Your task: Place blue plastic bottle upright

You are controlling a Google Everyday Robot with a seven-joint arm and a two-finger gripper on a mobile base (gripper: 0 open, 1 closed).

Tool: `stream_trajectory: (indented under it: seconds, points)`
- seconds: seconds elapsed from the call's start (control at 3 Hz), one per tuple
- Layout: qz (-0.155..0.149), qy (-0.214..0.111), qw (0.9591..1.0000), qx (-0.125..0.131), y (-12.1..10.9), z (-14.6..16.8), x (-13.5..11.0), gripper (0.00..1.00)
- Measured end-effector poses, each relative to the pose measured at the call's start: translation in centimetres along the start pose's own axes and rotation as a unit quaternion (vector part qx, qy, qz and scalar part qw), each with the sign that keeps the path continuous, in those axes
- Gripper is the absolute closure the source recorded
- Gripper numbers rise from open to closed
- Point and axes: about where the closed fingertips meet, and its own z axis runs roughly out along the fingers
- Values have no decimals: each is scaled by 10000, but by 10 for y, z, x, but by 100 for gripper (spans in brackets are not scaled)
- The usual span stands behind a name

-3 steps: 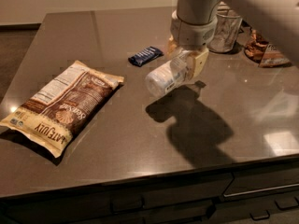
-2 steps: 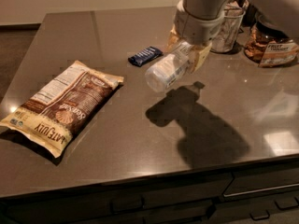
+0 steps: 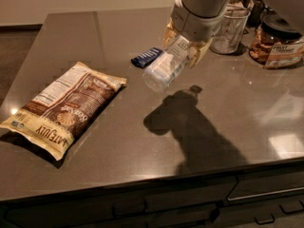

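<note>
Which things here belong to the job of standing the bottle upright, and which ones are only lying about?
Job: blue plastic bottle, tilted, held above the counter; gripper, closed on it.
Lying about: chip bag, dark blue wrapper, clear container, labelled jar.

Setting: kitchen or break-room counter. Evidence: dark polished countertop point(image 3: 118, 148); drawer fronts point(image 3: 266, 191) with handles under the near edge; chip bag point(image 3: 66, 108) lying at left; lidded snack jar point(image 3: 278, 44) and clear container point(image 3: 230, 30) far right. Gripper point(image 3: 185, 46) sits above the far centre, clamped on blue plastic bottle point(image 3: 165, 69).
</note>
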Motion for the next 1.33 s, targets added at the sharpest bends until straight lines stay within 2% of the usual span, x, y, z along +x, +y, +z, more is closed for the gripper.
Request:
stream_trajectory:
  seconds: [0.33,0.67,1.0,1.33]
  points:
    - [0,0,10000,0,0,0,0,100]
    - [-57,22,9997,224,-4,-5,7,100]
    - [-334,35,9973,655,-15,-7,19,100]
    - [-977,189,9877,1203,-28,-11,23,100]
